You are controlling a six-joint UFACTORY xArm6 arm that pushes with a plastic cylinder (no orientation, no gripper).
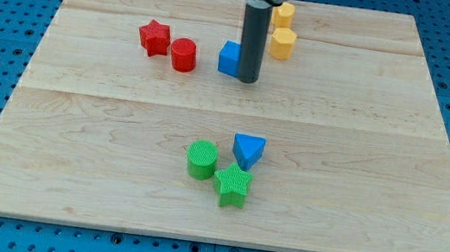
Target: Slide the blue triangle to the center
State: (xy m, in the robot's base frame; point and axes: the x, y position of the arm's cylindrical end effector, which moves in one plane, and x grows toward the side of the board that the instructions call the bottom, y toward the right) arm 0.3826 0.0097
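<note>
The blue triangle [249,151] lies below the board's middle, a little to the view's right, touching the green star [233,185] at its lower left. My tip [248,80] stands well above it toward the view's top, right beside a blue cube [229,58] that the rod partly hides. The tip is far from the blue triangle, with bare wood between them.
A green cylinder [201,158] sits left of the blue triangle. A red star [155,38] and red cylinder [184,54] lie at upper left. Two yellow blocks [282,43] [283,14] stand right of the rod. The wooden board [377,163] rests on a blue pegboard.
</note>
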